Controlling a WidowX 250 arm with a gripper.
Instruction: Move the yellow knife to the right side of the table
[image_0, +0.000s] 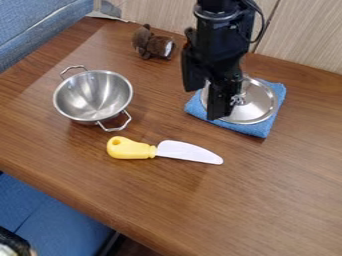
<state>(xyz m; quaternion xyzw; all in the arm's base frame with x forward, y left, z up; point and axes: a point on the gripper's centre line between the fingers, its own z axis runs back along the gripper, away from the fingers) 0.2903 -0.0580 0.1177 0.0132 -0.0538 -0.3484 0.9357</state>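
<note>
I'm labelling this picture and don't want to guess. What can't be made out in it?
- Camera view: part of the metal lid, hidden behind the gripper.
- Camera view: the blue cloth's middle, covered by the lid.
- Camera view: the arm's upper part, cut off by the top edge.
- Camera view: what the dark thing at lower left is; the edge cuts it off.

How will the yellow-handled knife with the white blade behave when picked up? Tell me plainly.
The knife looks like plastic, so it is probably light and fairly stiff. Lying flat on the brown wooden table, it seems unlikely to roll. Its thick, rounded yellow handle looks smooth and could slip in a loose grip.
</note>
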